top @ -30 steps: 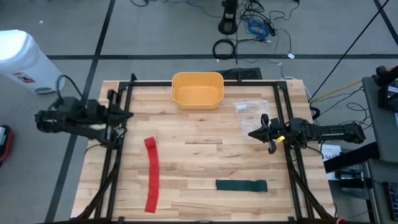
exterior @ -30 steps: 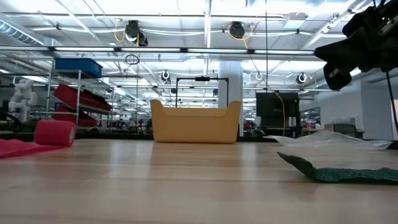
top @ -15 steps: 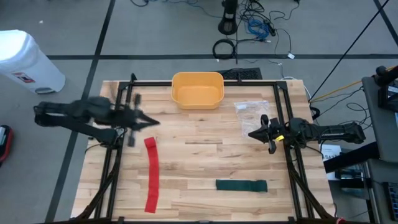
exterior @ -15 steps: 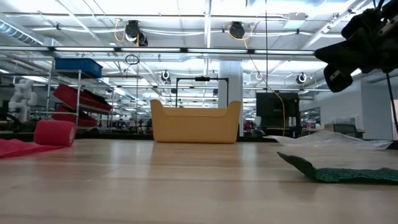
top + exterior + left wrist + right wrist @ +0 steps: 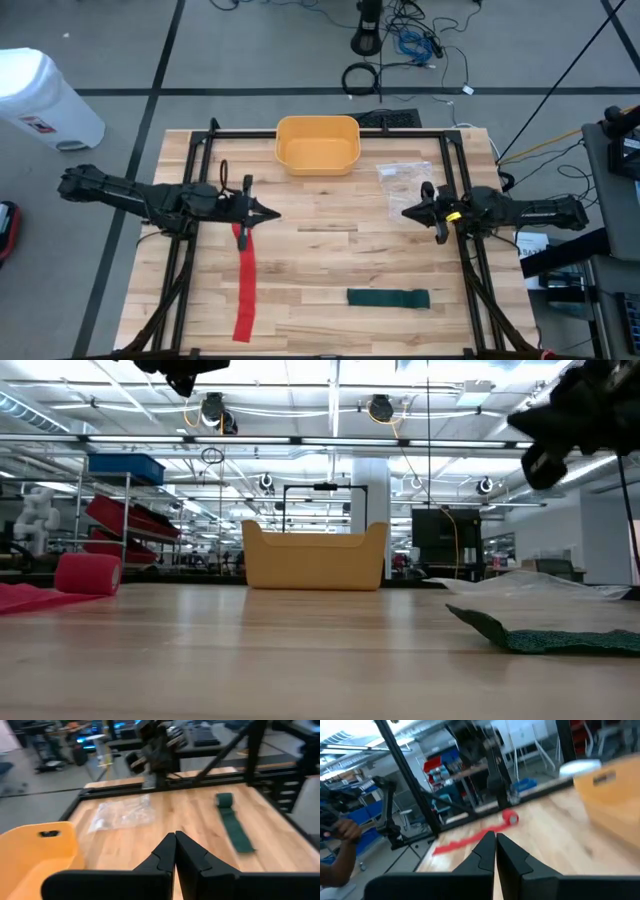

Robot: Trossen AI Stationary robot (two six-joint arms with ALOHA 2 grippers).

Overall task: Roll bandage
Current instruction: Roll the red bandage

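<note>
A red bandage [image 5: 243, 285] lies flat as a long strip on the table's left half. Its far end is rolled up [image 5: 240, 231] and shows as a small roll [image 5: 88, 573] in the low view. A dark green bandage [image 5: 388, 298] lies flat near the front right. My left gripper [image 5: 274, 213] is shut and hangs well above the table, its fingertips just right of the red roll. My right gripper [image 5: 405, 213] is shut, hovers at the table's right side and points left. Neither gripper touches anything.
A yellow bin [image 5: 317, 143] stands at the far middle edge. A clear plastic bag [image 5: 405, 178] lies right of it, near my right gripper. Black frame rails [image 5: 195, 160] run along the table's left and right sides. Bare wood [image 5: 330, 250] lies between the two bandages.
My left gripper has swung from the table's left edge toward the middle and has come lower. It has turned a little and now hangs over the red bandage's rolled end. My right gripper has risen slightly. Both bandages lie as before.
</note>
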